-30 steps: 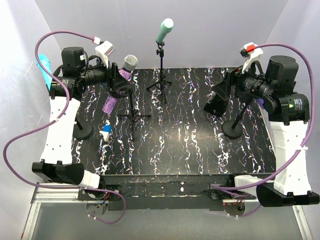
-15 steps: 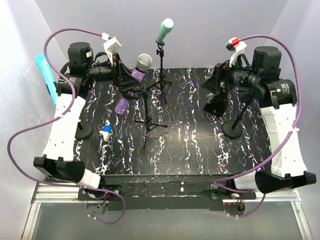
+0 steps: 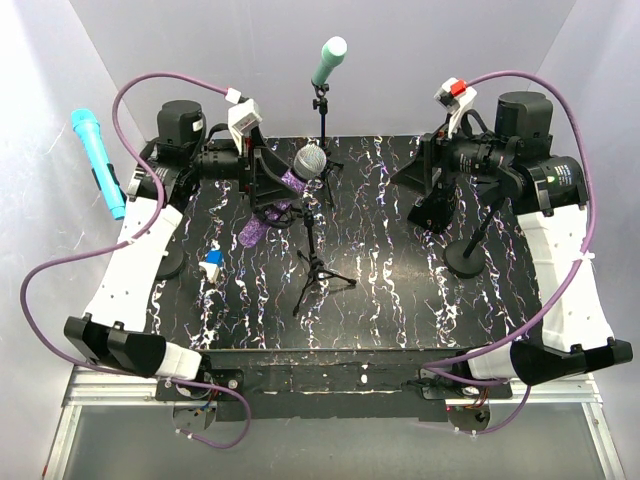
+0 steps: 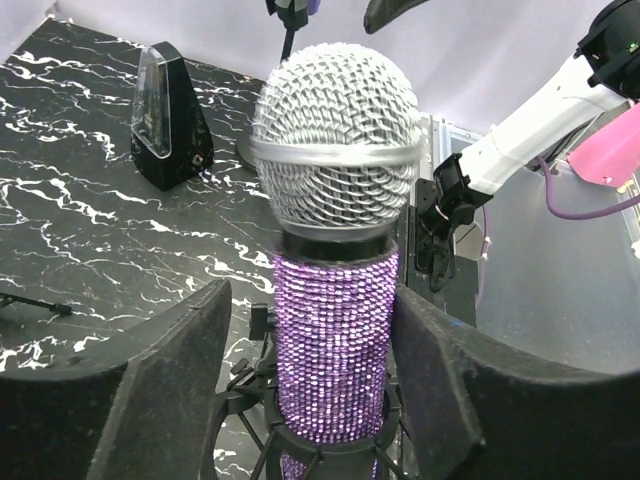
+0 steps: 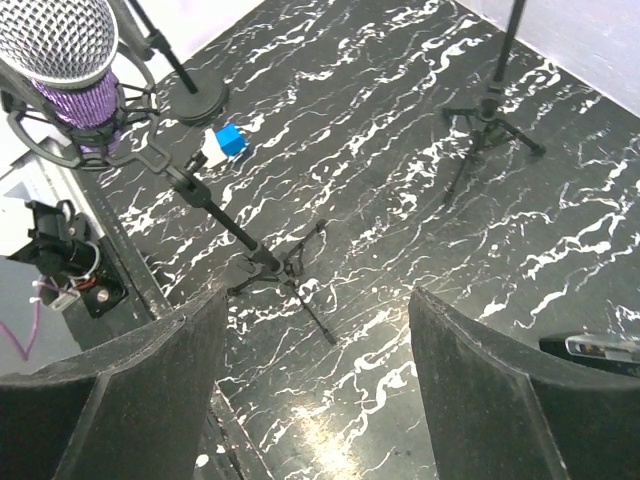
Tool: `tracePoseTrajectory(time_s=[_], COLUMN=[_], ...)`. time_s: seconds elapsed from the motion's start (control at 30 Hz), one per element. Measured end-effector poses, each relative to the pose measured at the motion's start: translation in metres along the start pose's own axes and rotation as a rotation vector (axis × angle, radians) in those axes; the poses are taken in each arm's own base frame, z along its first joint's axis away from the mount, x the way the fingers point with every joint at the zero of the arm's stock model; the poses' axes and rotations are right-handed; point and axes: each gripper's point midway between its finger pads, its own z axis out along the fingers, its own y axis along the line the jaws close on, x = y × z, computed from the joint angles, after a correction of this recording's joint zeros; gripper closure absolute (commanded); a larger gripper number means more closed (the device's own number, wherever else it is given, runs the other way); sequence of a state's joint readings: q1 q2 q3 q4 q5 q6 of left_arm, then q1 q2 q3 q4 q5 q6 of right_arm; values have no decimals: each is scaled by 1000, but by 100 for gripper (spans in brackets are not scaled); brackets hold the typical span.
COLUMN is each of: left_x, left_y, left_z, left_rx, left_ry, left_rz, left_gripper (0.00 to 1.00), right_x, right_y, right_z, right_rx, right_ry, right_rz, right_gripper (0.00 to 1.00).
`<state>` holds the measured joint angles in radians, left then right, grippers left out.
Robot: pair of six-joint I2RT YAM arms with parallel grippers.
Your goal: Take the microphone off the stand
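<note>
A purple glitter microphone (image 3: pixel 287 181) with a silver mesh head sits in a black shock mount on a tripod stand (image 3: pixel 318 268), left of the table's middle. My left gripper (image 3: pixel 272 186) is opening around its purple body. In the left wrist view the microphone (image 4: pixel 335 330) stands between the fingers (image 4: pixel 170 390), just above the mount ring (image 4: pixel 320 440). My right gripper (image 3: pixel 415 172) is open and empty, up over the right side of the table. The right wrist view shows the microphone (image 5: pixel 85 100) far to its left and the tripod nearer its middle, beyond my open right gripper (image 5: pixel 315 320).
A teal microphone (image 3: pixel 328 60) stands on a tripod at the back middle. A blue microphone (image 3: pixel 97 160) stands on a round-base stand (image 3: pixel 165 262) at the left. A small blue and white block (image 3: pixel 211 267) lies near it. A black metronome (image 3: pixel 436 212) and a round stand base (image 3: pixel 465 260) are at the right.
My left gripper has moved right and toward the table's middle with the purple microphone, and the tripod stand has come along with it. My right gripper has shifted slightly left.
</note>
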<state>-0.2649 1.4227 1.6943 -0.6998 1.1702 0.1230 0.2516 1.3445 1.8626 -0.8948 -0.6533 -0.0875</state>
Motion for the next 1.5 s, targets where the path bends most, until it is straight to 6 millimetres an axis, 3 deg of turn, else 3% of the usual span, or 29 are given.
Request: tracePoseTrajectory(time_s=[0.27, 0.43, 0.6, 0.87, 0.93, 0.97, 1.2, 1.5], left_x=[-10, -10, -6, 18, 21, 24, 30, 27], left_y=[-10, -19, -44, -66, -66, -61, -52, -28], left_z=[-8, -18, -38, -63, -65, -64, -64, -57], left_rx=[-34, -72, -116, -252, -271, -288, -315, -343], left_ry=[-14, 33, 106, 165, 171, 178, 198, 189], left_rz=[81, 97, 140, 105, 68, 26, -17, 10], left_gripper=[18, 2, 2, 2, 2, 2, 2, 2], right_x=[1, 5, 7, -19, -23, -23, -23, -36], right_y=[26, 45, 66, 90, 90, 90, 96, 120], right_z=[3, 4, 4, 25, 40, 64, 101, 102], right_rx=[-123, -197, -267, -375, -400, -431, -516, -620], right_ry=[1, 5, -17, -86, -86, -76, -58, -88], right_rz=[-10, -12, -52, -88, -77, -50, 13, -12], right_gripper=[20, 17, 10, 9, 9, 9, 9, 9])
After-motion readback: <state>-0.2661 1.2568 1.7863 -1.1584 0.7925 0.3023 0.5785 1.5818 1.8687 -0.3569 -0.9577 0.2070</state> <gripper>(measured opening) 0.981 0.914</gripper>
